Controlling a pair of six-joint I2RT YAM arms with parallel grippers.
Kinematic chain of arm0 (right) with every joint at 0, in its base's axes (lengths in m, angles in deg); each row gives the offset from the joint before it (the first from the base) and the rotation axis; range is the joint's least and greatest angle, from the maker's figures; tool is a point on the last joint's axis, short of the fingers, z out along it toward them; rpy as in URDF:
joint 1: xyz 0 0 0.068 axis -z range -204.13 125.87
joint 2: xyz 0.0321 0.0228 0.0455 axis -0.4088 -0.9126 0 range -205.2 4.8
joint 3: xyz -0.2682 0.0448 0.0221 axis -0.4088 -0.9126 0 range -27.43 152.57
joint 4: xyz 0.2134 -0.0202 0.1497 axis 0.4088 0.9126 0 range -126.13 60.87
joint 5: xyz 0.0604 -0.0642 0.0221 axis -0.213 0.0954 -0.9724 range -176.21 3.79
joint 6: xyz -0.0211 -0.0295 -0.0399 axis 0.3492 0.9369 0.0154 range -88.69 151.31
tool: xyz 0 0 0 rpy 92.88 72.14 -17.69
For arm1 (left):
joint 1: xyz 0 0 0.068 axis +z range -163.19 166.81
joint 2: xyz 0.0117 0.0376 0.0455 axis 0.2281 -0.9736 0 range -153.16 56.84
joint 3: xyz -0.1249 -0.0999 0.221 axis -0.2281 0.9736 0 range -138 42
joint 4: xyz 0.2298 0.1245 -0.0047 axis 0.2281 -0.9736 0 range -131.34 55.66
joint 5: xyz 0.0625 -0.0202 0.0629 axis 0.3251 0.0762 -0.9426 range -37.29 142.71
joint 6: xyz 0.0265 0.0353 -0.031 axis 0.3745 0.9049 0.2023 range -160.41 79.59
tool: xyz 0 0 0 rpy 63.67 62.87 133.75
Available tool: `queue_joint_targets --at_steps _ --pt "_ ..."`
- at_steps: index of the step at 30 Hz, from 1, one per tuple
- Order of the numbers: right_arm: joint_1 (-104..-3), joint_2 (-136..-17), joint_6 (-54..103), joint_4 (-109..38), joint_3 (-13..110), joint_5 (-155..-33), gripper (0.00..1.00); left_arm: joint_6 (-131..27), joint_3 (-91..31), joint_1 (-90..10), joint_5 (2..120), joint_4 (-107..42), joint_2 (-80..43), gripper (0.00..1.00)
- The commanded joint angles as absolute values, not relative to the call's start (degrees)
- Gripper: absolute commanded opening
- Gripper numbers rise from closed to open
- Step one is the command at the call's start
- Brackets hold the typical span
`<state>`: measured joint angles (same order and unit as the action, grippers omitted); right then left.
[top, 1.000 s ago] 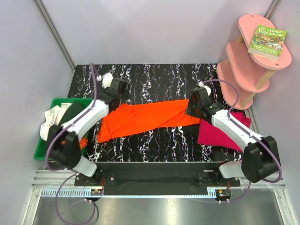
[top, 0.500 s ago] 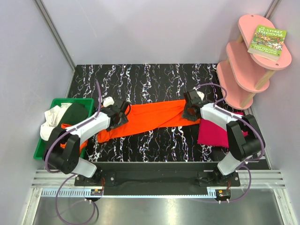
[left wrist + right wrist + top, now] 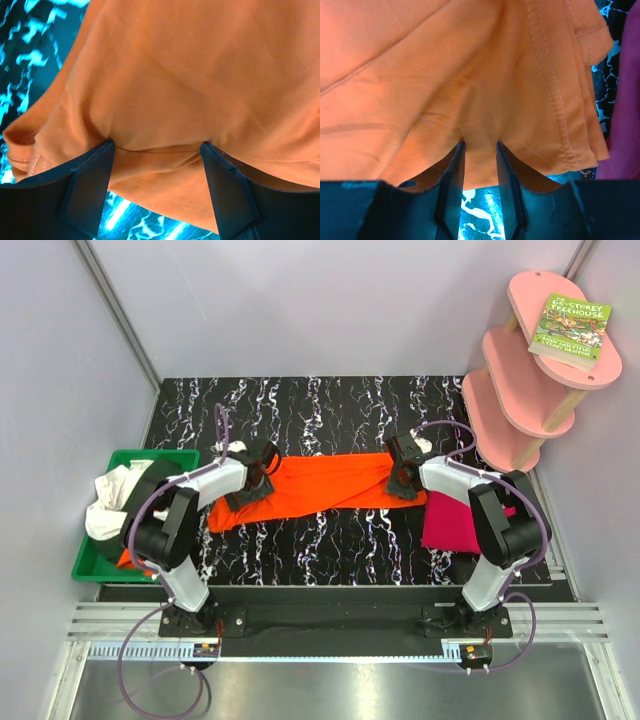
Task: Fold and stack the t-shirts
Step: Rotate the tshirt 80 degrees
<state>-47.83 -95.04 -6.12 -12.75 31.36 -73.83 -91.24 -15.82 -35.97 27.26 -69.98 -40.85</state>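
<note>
Orange t-shirt (image 3: 325, 486) lies lengthwise left-to-right, right hand (image 3: 480, 146) partly open on it, left hand (image 3: 157, 144) wide.

Bright, even overhead light — wrist views blue-tinted.

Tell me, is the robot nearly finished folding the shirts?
Not yet. Done: one pink shirt looks folded on the right of the table. In hand: the orange shirt lies stretched out, the right pincer partly open at one end, the left pincer open at the other. Left: finishing that fold, stacking it, and the crumpled shirts in the green bin.
</note>
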Motion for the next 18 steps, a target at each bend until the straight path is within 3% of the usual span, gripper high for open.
queue_joint_targets --at_steps 1,18 --pt "-48.4 -95.0 -8.1 -12.0 29.8 -73.8 0.39 -88.6 -18.1 -35.0 29.3 -70.4 -44.0 0.75" --pt "-50.0 -90.6 -10.6 -10.8 23.7 -82.2 0.40 -79.3 -39.5 -29.6 32.7 -73.4 -58.2 0.75"
